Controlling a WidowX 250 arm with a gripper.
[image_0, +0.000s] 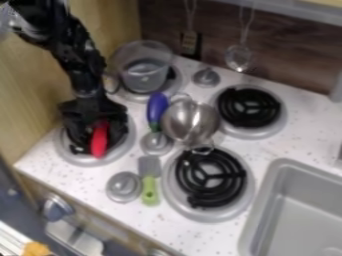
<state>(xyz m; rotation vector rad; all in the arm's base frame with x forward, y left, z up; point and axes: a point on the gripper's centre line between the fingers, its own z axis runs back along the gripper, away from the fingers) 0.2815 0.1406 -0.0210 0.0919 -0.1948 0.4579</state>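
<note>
The black gripper (97, 131) hangs at the left over the front-left burner (127, 145), low down. A long red object (99, 140) lies upright in the view amid the gripper's black parts, its lower end over the burner; whether it is held or only touched cannot be made out. To the right of the gripper are a purple eggplant-like object (157, 106) with a green end and a small grey lid (156, 142). A steel pot (190, 121) sits farther right. Below them lies a spatula (149, 190) with a green handle and grey blade, beside another grey lid (123, 187).
A clear pot (143, 70) stands on the back-left burner, with a small lid (206, 77) to its right. Black coil burners (210, 177) lie right of centre, and a grey sink (294, 210) at lower right. Utensils (239, 56) hang at the back wall; a wooden panel (33, 95) borders the left.
</note>
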